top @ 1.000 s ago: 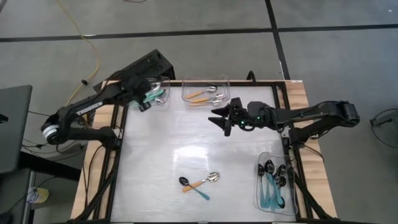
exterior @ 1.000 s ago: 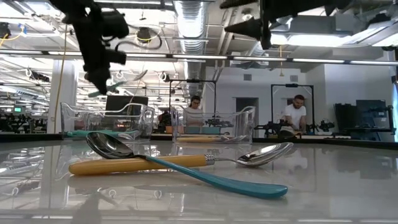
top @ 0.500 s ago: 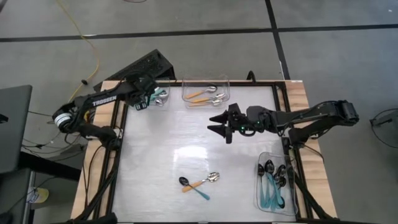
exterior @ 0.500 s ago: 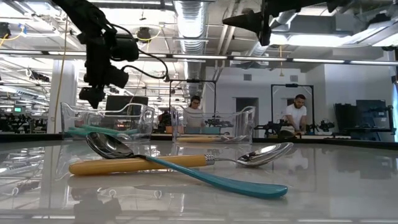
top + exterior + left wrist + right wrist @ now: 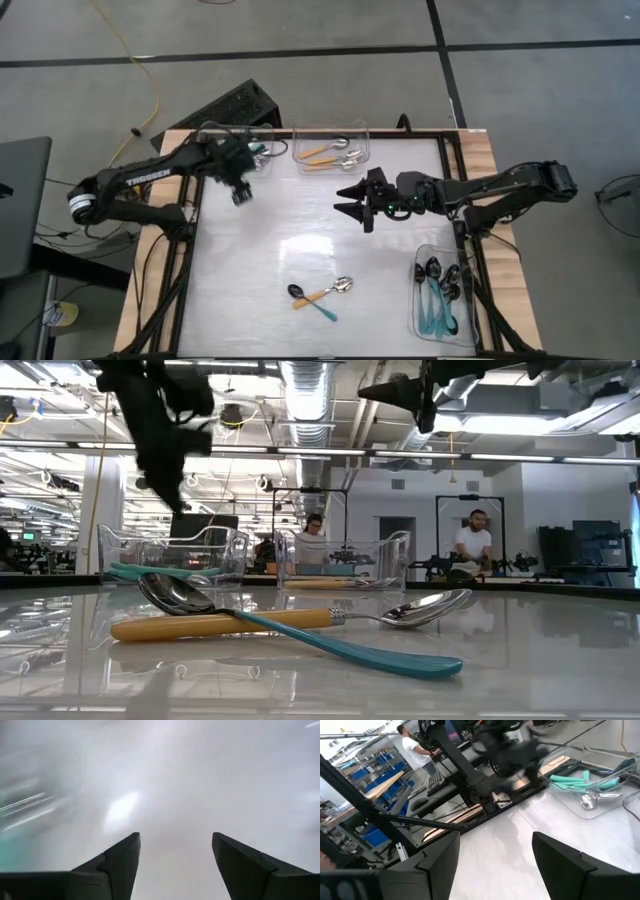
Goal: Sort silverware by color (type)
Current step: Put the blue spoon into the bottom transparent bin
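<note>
We found two crossed spoons, an orange-handled silver spoon (image 5: 326, 292) and a teal-handled black spoon (image 5: 311, 301), low in the frame's centre on the white table (image 5: 250, 250). The left gripper (image 5: 240, 192) hovered empty, fingers apart, upper left beside a clear plastic bin (image 5: 262, 158); the right gripper (image 5: 357, 198) waited mid-frame, fingers spread.

Left gripper (image 5: 241, 192) has been drawn out of the upper-left bin (image 5: 262, 160) toward frame centre, fingers apart and empty; a teal-handled spoon (image 5: 140, 572) is now left in that bin.
</note>
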Controlling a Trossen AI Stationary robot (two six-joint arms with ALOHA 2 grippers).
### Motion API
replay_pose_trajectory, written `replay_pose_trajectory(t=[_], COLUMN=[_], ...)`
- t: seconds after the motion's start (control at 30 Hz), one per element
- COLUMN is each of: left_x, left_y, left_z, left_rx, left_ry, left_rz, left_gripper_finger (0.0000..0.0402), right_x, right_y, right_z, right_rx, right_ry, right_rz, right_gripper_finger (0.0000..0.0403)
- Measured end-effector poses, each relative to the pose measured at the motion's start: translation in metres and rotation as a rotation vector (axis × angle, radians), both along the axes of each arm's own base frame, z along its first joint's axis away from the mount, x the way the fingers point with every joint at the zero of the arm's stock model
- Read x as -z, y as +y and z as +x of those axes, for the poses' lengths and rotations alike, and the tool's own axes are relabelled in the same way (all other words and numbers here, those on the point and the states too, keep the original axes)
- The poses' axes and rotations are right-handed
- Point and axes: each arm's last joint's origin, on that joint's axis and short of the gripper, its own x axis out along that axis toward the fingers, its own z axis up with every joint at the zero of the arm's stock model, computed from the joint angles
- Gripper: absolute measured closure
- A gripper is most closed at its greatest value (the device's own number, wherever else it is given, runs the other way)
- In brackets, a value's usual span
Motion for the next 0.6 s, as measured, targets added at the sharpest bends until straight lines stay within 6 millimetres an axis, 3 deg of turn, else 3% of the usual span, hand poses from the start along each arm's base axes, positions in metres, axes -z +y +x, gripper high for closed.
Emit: replay_pose_trajectory(t=[0.1, 0.2, 0.4, 0.6], left_x=[-0.005, -0.011, -0.009, 0.020], left_y=[-0.030, -0.067, -0.155, -0.214], left_z=[0.023, 0.045, 0.070, 0.088], left_rx=[0.192, 0.424, 0.785, 0.827], left_ry=[-0.276, -0.427, -0.524, -0.445], left_rz=[-0.303, -0.404, -0.224, 0.011], left_gripper_finger=[0.0184, 0.0202, 0.0222, 0.0209], right_x=[0.000, 0.000, 0.006, 0.019], right_y=[0.000, 0.000, 0.002, 0.007], right_z=[0.000, 0.000, -0.001, -0.005], right_rx=[0.002, -0.001, -0.011, -0.111], right_ry=[0.001, 0.005, 0.066, 0.206], right_rz=[-0.009, -0.036, -0.040, -0.030], right_gripper_finger=[0.0129, 0.0129, 0.0129, 0.0129])
